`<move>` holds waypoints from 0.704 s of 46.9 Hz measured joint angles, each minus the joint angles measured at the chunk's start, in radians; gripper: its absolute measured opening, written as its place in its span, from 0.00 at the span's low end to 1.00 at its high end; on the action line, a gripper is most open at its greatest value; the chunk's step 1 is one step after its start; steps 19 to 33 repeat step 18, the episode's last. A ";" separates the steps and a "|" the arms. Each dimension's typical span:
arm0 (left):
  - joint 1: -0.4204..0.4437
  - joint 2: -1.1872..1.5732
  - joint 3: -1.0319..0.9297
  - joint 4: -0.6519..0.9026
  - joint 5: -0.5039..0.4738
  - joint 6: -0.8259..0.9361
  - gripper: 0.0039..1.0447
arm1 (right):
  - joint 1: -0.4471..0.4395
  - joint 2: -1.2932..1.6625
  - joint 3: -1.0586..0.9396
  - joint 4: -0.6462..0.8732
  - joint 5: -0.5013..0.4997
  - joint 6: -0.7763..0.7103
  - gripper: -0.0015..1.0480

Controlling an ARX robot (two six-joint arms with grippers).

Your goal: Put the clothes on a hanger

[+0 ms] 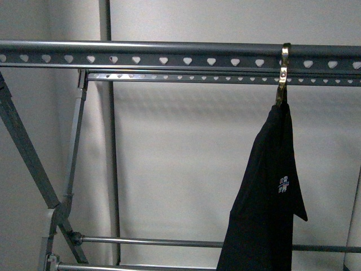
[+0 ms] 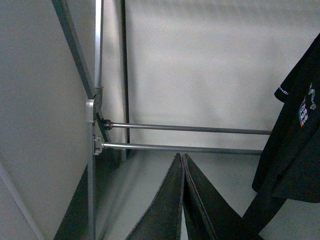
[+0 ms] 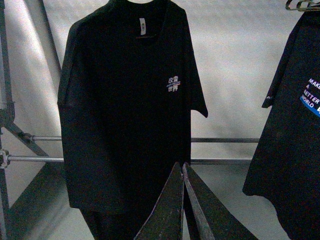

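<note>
Item one: the grey metal rack [image 1: 169,59], top rail punched with heart-shaped holes, crossed legs at left, two low crossbars behind. Item two: we log a black T-shirt [image 1: 265,197] hanging from a brass-coloured hook [image 1: 284,76] on the rail, right of centre, small white chest print showing. Item three: a second black shirt [image 3: 295,135], lettered "MAKE A BETTER WORLD", hanging further right. Left claw [image 2: 183,160] and right claw [image 3: 181,167]: both clenched, tips together, grasping nothing.
</note>
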 joint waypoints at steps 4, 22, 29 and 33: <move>0.000 0.000 0.000 0.000 0.000 0.000 0.03 | 0.000 0.000 0.000 0.000 0.000 0.000 0.02; 0.000 0.000 0.000 0.000 0.000 0.000 0.28 | -0.001 0.000 0.000 0.000 0.000 0.000 0.33; 0.000 0.000 0.000 0.000 0.000 0.000 0.28 | -0.001 0.000 0.000 0.000 0.000 0.000 0.33; 0.000 0.000 0.000 0.000 0.000 0.000 0.28 | -0.001 0.000 0.000 0.000 0.000 0.000 0.33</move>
